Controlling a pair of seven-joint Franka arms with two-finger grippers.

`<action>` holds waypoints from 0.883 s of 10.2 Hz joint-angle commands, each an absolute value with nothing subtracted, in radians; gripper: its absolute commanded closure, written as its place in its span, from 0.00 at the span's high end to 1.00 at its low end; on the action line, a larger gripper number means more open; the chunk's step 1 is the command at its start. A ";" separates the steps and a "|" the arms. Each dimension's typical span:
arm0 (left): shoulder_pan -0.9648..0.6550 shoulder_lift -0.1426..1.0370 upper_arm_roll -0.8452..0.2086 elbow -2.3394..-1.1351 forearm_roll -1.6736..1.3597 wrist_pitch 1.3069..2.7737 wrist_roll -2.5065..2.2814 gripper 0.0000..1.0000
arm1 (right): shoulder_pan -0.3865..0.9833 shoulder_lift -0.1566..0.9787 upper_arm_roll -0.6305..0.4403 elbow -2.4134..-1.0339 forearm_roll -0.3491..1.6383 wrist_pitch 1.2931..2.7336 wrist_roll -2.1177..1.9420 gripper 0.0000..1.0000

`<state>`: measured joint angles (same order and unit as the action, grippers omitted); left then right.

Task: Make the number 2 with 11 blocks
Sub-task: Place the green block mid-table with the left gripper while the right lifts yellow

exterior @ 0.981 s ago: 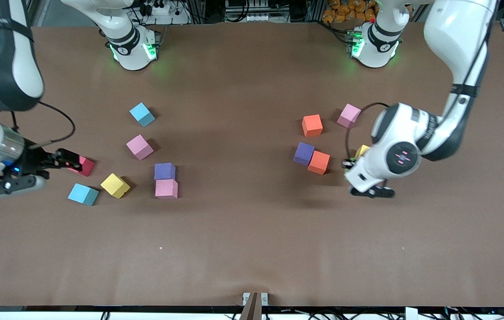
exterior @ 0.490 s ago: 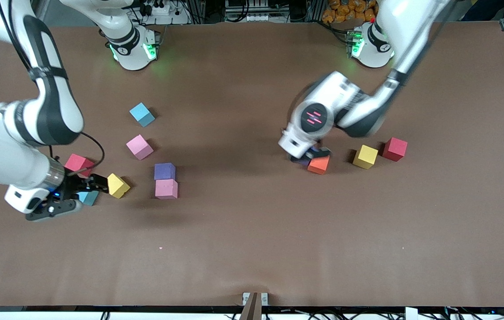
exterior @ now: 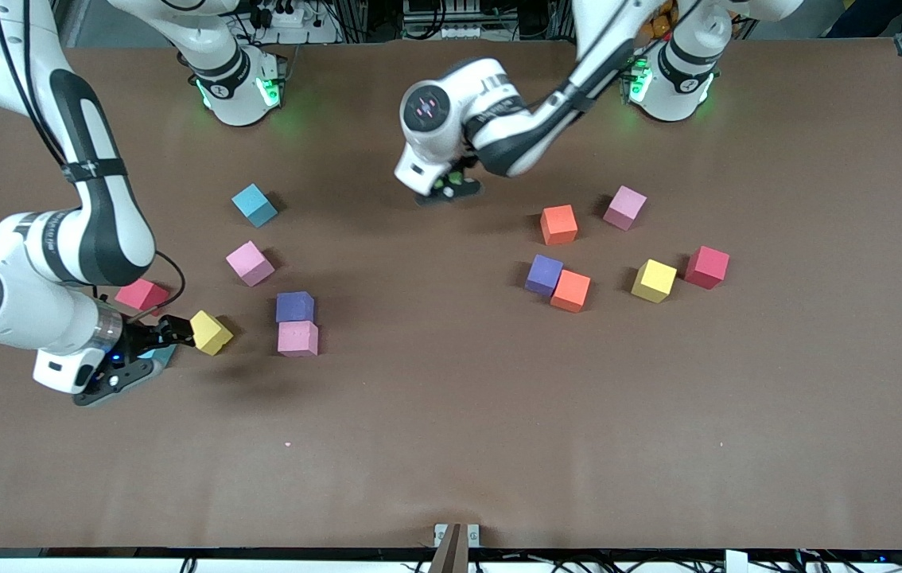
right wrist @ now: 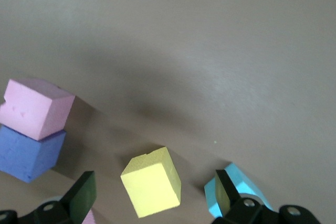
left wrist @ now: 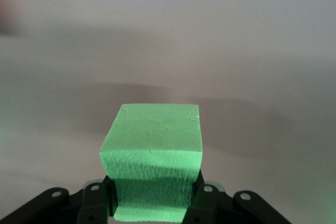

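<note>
Worktop (exterior: 451, 446): brown, carrying loose blocks in two scattered groups. No recognisable number 2 is laid out yet; judged from this, the task is at an early stage.

Start of figure, possibly: a purple block (exterior: 295, 306) with a pink block (exterior: 297, 337) touching it on the side nearer the front camera, two cubes in a short column. Nothing else adjoins them.

Group toward the right arm's end of the worktop: a cyan block (exterior: 254, 204) farthest from the camera; a second pink block (exterior: 250, 263); a red block (exterior: 141, 294); a yellow block (exterior: 210, 332); another cyan block (right wrist: 236, 190), mostly hidden under the gripper in the front view.

Group toward the left arm's end: an orange block (exterior: 558, 224) with a pink block (exterior: 625, 207) near it; a purple block (exterior: 544, 274) touching a second orange block (exterior: 570, 290); a yellow block (exterior: 654, 280) beside a red block (exterior: 707, 267).

Left gripper (exterior: 451, 187): up over bare worktop between the two groups, at the end nearer the bases, jaws clamped on a green block (left wrist: 152, 169), seen plainly in the left wrist view.

Right gripper (exterior: 169, 333): raised above the worktop, jaws wide apart, holding nothing, with the yellow block just ahead of its fingertips and the hidden cyan block beside one finger.

Remaining, as judged: nearly the whole figure. The green block needs setting down, and the loose cubes need gathering into rows around the purple-and-pink pair.
</note>
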<state>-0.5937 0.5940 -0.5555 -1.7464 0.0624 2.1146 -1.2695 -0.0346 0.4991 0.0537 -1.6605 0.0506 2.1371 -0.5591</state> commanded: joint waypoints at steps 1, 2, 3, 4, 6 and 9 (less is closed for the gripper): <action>-0.652 0.652 -0.548 -1.736 0.155 2.187 -1.284 0.22 | -0.052 0.520 0.063 -1.756 0.037 2.267 -0.713 1.00; -0.679 0.663 -0.548 -1.744 0.159 2.190 -1.267 0.22 | -0.051 0.511 0.063 -1.811 0.037 2.308 -0.750 1.00; -0.684 0.661 -0.551 -1.778 0.161 2.192 -1.255 0.22 | -0.052 0.502 0.064 -1.831 0.037 2.307 -0.791 1.00; -0.684 0.655 -0.552 -1.810 0.161 2.212 -1.253 0.22 | -0.057 0.503 0.064 -1.847 0.041 2.307 -0.863 1.00; -0.684 0.660 -0.552 -1.825 0.181 2.230 -1.246 0.22 | -0.051 0.503 0.064 -1.873 0.044 2.319 -0.903 1.00; -0.683 0.661 -0.552 -1.832 0.184 2.243 -1.192 0.24 | -0.057 0.497 0.064 -1.913 0.044 2.322 -1.029 1.00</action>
